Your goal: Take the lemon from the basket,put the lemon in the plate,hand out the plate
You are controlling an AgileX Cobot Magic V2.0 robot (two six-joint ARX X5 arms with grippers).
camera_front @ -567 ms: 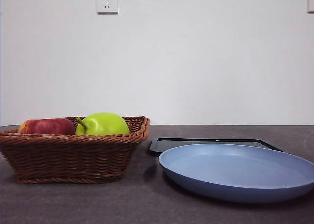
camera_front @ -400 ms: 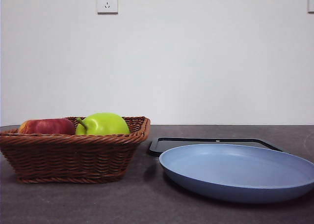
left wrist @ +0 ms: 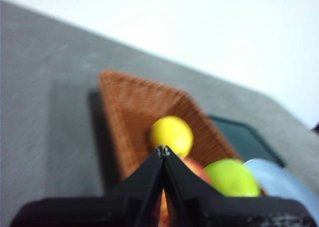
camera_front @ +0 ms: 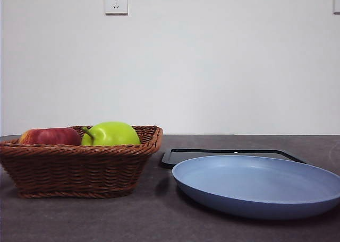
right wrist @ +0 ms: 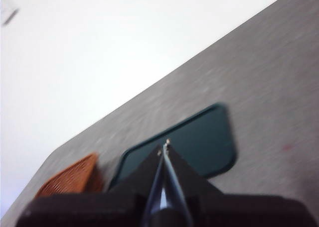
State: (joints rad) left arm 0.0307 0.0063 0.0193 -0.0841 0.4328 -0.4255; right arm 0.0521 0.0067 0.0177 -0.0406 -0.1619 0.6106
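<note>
Nothing moved, lemon (left wrist: 171, 135) in basket (camera_front: 79, 167), no writing

The front camera is sitting low by the desk (camera_front: 106, 221), looking level across. Both wrist cameras are looking down from high; all are seeing the basket (camera_front: 79, 170).

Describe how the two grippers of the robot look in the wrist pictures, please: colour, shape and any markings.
The left gripper has two matte black jaws, each a long wedge that narrows to a thin tip, rising from a broad black base. The right gripper looks the same: black, tapered, with small pale specks at the tips. No cables, labels or markings show, though both views are blurred.
</note>
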